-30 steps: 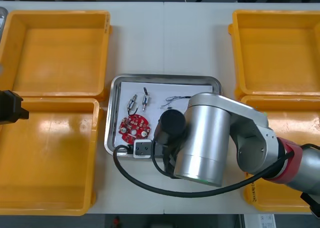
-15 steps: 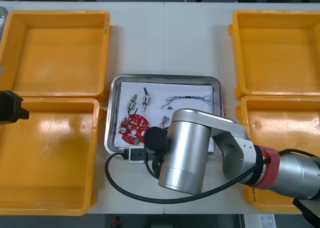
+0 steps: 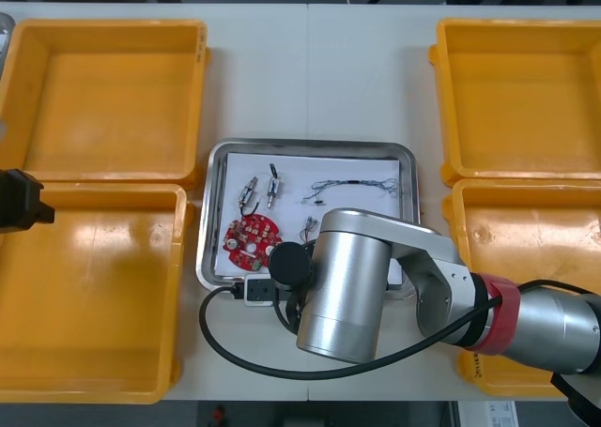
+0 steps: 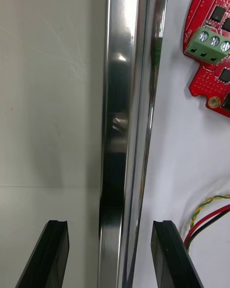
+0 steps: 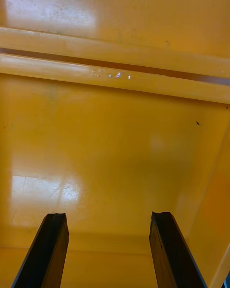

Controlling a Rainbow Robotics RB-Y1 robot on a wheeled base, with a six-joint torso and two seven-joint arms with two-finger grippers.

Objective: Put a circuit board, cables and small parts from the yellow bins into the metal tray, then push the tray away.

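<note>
From above, the right arm's silver cylindrical wrist (image 3: 347, 277) hangs over the near edge of the shiny rectangular metal tray (image 3: 310, 146), which sits mid-table between the four yellow plastic bins (image 3: 94, 286). On the tray's white inside lie a round red circuit board (image 3: 250, 238), two small metal parts (image 3: 260, 190) and a thin black cable (image 3: 352, 185). The black end of the left arm (image 3: 19, 202) sits at the table's left side, over the seam between the two left bins. A white printed label (image 3: 495, 413) lies at the near right edge, its writing too small to read. In the right wrist view, the right gripper (image 4: 110, 224) is spread wide and holds nothing. The tray's polished rim (image 4: 127, 125) runs up between its black fingers (image 4: 165, 254), one over bare table (image 4: 48, 101) and the other over the white inside, neither pressing the rim. Beyond that finger lies a red and yellow cable (image 4: 206, 216), and farther along is the red board (image 4: 208, 77) with its green terminal block (image 4: 208, 45). In the left wrist view, the left gripper (image 5: 109, 216) is equally wide apart and empty, poised over the bare orange-looking floor of a bin (image 5: 115, 139).
</note>
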